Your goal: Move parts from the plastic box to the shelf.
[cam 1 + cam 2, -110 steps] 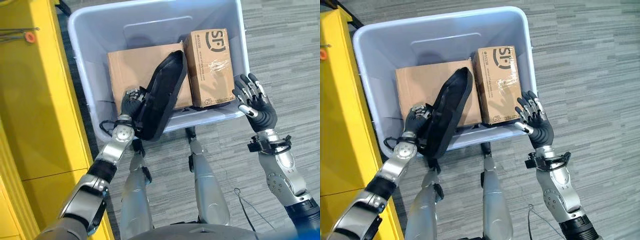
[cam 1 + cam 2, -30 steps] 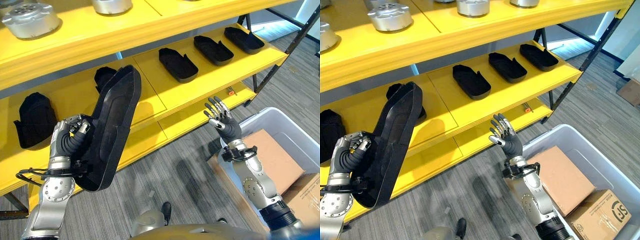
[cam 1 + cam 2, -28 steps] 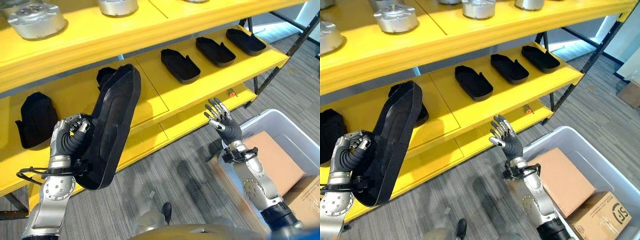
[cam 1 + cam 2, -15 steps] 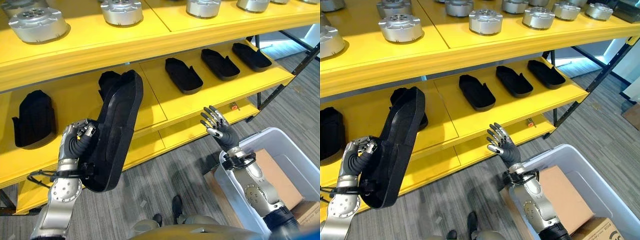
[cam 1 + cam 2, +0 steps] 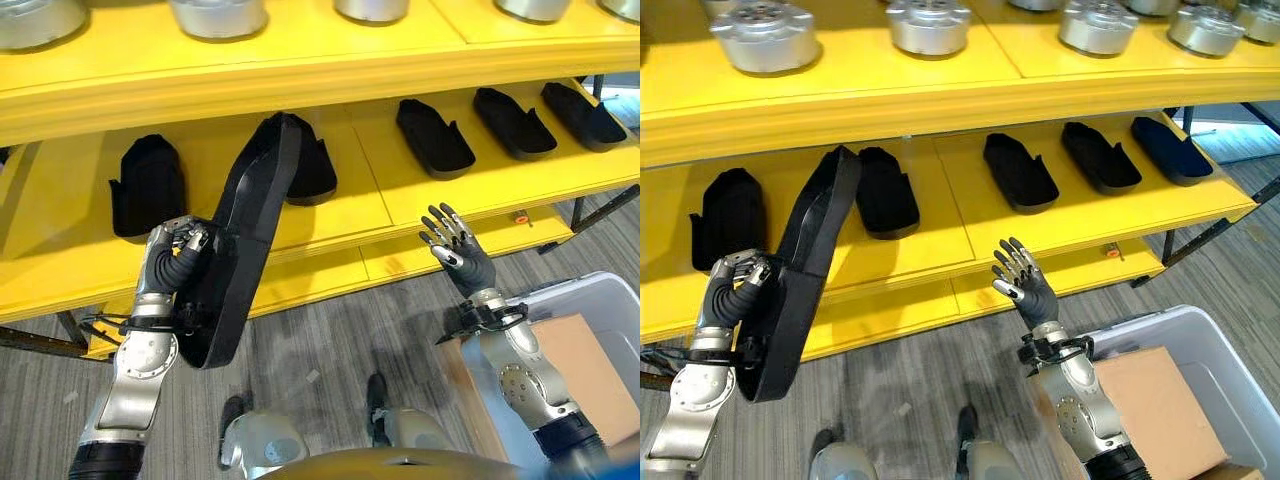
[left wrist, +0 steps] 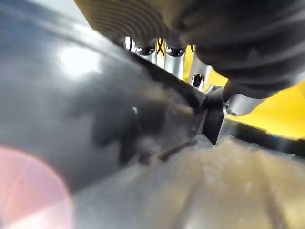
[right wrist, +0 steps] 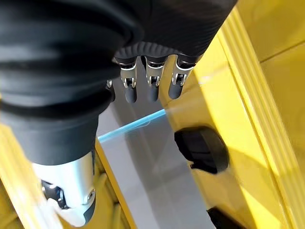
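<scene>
Whereas it was earlier lifted from the plastic box [image 5: 600, 300], the long black part [image 5: 245, 240], clasped in the left robot hand [image 5: 175, 255], is now raised against the yellow shelf [image 5: 330, 215], placement judged imminent; right robot hand [image 5: 462, 255] splayed, empty.

bright, even light; left wrist view blurred, glary.

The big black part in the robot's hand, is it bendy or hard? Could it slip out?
Probably hard: the black part stands straight up from the left hand without drooping. It may be fairly light, since one hand carries it. It could tip, being gripped near the middle of one long side.
</scene>
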Robot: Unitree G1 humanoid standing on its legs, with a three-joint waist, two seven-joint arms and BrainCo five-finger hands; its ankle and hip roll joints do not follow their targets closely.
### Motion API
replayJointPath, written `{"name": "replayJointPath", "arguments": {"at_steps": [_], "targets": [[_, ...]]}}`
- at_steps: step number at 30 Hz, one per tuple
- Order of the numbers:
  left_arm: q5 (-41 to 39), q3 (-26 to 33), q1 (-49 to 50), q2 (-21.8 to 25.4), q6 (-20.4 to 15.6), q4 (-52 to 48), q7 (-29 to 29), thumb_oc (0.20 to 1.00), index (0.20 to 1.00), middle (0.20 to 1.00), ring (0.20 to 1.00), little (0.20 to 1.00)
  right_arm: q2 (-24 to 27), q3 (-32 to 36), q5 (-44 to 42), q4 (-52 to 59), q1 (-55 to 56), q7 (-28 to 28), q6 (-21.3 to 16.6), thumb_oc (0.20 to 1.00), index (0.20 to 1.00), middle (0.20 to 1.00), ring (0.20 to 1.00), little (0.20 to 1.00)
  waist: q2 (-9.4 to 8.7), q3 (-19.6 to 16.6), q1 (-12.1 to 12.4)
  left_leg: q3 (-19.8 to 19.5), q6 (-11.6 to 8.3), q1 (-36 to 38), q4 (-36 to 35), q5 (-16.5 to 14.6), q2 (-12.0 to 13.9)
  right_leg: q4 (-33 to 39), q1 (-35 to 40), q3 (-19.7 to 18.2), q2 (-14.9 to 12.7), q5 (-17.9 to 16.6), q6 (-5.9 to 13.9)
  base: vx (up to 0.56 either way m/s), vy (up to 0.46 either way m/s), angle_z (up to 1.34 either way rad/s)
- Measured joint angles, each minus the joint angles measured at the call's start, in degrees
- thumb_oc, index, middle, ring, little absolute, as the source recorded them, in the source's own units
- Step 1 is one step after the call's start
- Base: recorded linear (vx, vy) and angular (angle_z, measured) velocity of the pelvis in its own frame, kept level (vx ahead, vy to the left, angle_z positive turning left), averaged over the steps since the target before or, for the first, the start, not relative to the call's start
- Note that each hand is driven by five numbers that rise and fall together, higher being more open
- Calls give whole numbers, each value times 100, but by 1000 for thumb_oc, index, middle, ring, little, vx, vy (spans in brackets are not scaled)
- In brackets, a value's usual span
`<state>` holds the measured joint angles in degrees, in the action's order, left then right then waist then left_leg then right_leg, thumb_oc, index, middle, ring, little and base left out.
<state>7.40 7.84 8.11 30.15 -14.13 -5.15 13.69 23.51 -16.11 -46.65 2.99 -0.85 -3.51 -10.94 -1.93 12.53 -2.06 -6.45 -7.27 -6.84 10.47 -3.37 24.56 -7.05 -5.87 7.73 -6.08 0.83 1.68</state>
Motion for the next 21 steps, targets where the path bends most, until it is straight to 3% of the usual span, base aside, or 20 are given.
{"name": "replayJointPath", "arguments": {"at_steps": [1,2,3,4,5,6,9,14,18,20,21], "targets": [[-4,-62,28,-15,0,1,5,200,200,200,200,200,27,0,0,-4,9,21,-39,1000,1000,1000,1000,1000,179,-70,-12,132,98,-5,-71,82,24,-114,-10,4,-119,46,238,66,315,35],[-7,-159,60,-91,1,-8,20,200,200,200,200,200,174,18,1,-4,41,48,-81,1000,1000,1000,1000,1000,515,-205,-52,456,408,-4,-369,-77,-1,-211,8,79,-192,78,447,96,302,37],[-8,-187,68,-1,20,4,29,200,200,200,200,200,19,-32,1,-126,99,69,-92,1000,1000,1000,1000,1000,447,-237,5,533,-348,86,-503,199,-266,-221,50,-42,-429,118,515,76,240,37],[-7,-112,135,78,20,-9,37,200,200,200,200,200,-110,-167,5,-155,180,92,-70,1000,1000,1000,1000,1000,197,-331,105,585,-239,208,-652,256,-589,-148,82,-308,-528,87,471,96,309,31],[-8,-73,200,157,29,-2,48,200,200,200,200,200,-165,-242,11,-151,211,90,-70,1000,1000,1000,1000,1000,60,-384,188,557,-260,306,-762,307,-767,-30,209,-205,-648,35,420,62,242,35],[-8,-30,265,229,35,-1,47,200,200,200,200,200,-219,-240,19,-162,222,78,-79,1000,1000,1000,1000,1000,11,-396,234,527,-313,385,-843,336,-903,-10,357,-199,-710,-76,401,73,305,46],[-7,18,343,516,36,-9,52,200,200,200,200,200,-329,-207,23,-172,317,135,-92,1000,1000,1000,1000,1000,-180,-455,368,364,-130,441,-772,253,-1274,163,667,-214,-1036,-428,574,21,213,48],[-1,-6,347,650,28,-9,47,200,200,200,200,200,-335,-166,35,-185,276,142,-91,1000,1000,1000,1000,1000,-373,-384,477,309,-8,364,-529,97,-1531,546,1041,-146,-1245,-719,887,17,173,21],[2,-36,238,644,20,-6,48,200,200,200,200,200,-320,0,36,-186,240,148,-85,1000,1000,1000,1000,1000,-536,-266,487,275,-58,74,-68,-168,-1631,711,1123,53,-1331,-718,886,38,166,7],[6,-99,180,643,18,-16,50,200,200,200,200,200,-330,-39,54,-184,219,143,-77,1000,1000,1000,1000,1000,-628,-288,479,277,67,-174,230,-305,-1833,682,1036,120,-1519,-727,864,36,230,15],[6,-106,132,655,11,-21,68,200,200,200,200,200,-335,-46,64,-183,76,145,-75,1000,1000,1000,1000,1000,-697,-260,535,266,158,-551,833,-589,-1932,699,1018,125,-1616,-584,630,39,255,16]]}}
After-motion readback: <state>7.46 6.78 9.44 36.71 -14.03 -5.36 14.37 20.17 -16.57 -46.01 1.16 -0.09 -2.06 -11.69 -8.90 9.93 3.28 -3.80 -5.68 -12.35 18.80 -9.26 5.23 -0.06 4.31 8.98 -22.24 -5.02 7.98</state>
